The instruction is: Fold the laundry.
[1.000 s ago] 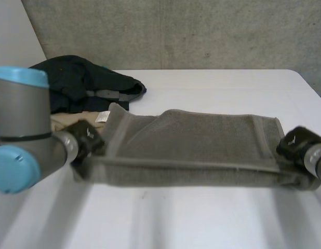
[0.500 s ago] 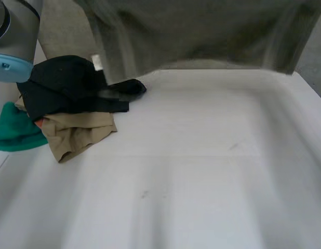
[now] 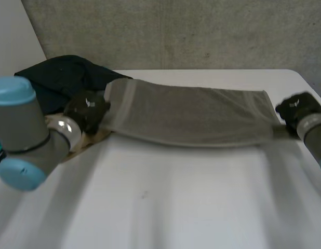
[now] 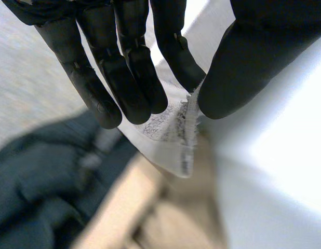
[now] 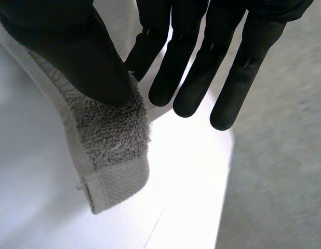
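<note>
Two black hands hold one grey towel [image 3: 191, 116] stretched out sideways over the far half of the white table [image 3: 176, 202]. The left hand [image 3: 88, 109] is at the towel's left end and the right hand [image 3: 298, 106] is at its right end. The towel runs between them as a long, fairly flat band with a woven stripe near each end. Whether its near edge touches the table I cannot tell.

Seen from the left wrist, the fingers [image 4: 134, 78] are nearly straight and close against the thumb [image 4: 243, 62]. They pinch a pale, frayed bit of cloth at the towel's left corner, and its tip hangs just below the fingertips.

From the right wrist, the thumb [image 5: 72, 46] presses the fluffy right corner of the towel against the nearest of the fingers [image 5: 186, 78]. The other fingers are straight and bare beside it. The hemmed corner hangs free below the thumb, over the white table top.

At the far left of the table lies a heap of dark clothing [image 3: 56, 78], just behind the left hand. A tan garment [image 4: 150, 218] lies beside it, under that hand and the towel's left end.
</note>
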You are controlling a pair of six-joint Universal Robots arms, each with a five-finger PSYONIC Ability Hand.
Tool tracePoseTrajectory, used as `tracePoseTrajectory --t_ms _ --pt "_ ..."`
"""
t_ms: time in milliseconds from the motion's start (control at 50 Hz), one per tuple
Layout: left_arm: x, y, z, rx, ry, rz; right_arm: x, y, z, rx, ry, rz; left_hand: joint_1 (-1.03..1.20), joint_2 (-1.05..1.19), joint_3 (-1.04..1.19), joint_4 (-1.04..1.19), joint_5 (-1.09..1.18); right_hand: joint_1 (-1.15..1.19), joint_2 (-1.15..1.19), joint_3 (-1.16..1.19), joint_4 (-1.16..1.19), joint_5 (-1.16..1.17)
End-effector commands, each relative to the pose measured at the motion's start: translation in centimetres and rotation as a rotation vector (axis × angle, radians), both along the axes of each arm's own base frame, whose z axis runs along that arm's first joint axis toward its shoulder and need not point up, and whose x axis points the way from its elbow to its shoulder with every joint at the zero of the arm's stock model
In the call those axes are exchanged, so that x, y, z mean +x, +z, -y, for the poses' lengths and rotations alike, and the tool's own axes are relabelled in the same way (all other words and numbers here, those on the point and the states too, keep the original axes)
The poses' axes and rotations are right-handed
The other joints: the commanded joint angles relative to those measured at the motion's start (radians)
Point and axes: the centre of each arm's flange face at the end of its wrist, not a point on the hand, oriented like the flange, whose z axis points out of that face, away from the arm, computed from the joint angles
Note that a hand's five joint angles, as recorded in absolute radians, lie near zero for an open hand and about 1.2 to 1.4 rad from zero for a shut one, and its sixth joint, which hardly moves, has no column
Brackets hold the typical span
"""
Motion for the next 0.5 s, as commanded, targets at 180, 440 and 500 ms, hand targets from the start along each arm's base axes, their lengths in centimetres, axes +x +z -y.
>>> tracePoseTrajectory --t_ms 180,440,500 --pt "4.8 -1.0 -11.7 0.468 -0.068 0.399 -5.1 -0.4 -8.6 0.368 0.144 -0.419 0.222 0.197 0.203 0.196 0.237 0.264 0.217 0.207 0.202 0.197" --pt "1.0 1.6 -6.0 0.271 -0.066 0.320 -4.2 -1.0 -4.4 0.270 0.103 -0.333 0.222 0.197 0.203 0.196 0.237 0.264 0.217 0.207 0.202 0.197" --pt "-0.2 2.0 -4.1 0.206 -0.048 0.287 -3.9 -0.7 -2.6 0.199 0.063 -0.294 0.222 0.197 0.203 0.196 0.237 0.264 0.217 0.207 0.202 0.197"
